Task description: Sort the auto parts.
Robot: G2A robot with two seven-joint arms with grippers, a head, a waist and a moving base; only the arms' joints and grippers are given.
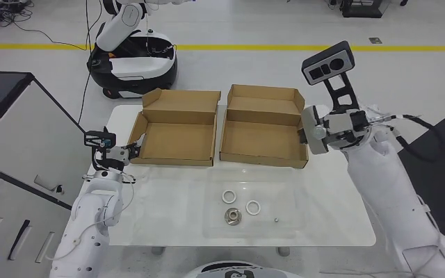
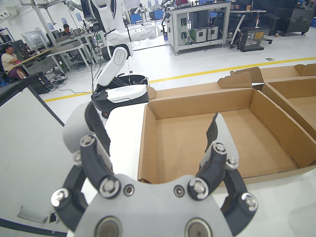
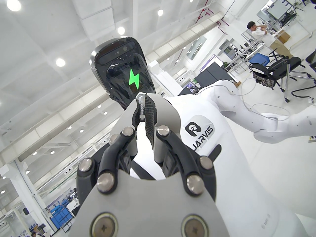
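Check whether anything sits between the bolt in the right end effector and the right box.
Nothing visible does. The right end effector, shut on the bolt, hangs just off the side wall of the right box, whose top lies open.

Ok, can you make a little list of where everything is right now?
left gripper: fingers open, at the left box's outer wall
right gripper: fingers shut on a bolt, raised beside the right box
boxes: left box, right box, both cardboard, both empty
table: two white rings, metal part, tiny piece
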